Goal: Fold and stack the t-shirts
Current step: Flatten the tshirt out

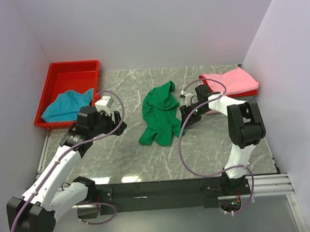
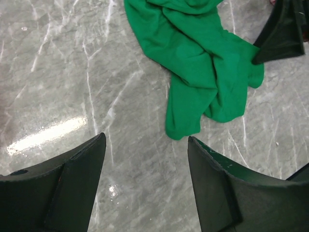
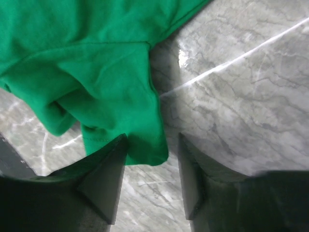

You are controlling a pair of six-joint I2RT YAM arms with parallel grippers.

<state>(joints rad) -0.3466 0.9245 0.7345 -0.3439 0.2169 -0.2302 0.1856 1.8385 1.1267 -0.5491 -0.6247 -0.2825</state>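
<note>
Green t-shirt (image 1: 160,115) crumpled, unfolded

The left arm (image 1: 49,178) and right arm (image 1: 244,123) share one build: white links between bulky black joint housings, with a thin purple cable (image 1: 179,140) looping along each. A small white camera block (image 1: 103,103) sits on the left wrist. The fingers (image 2: 72,183) are matte black plastic wedges.
</note>
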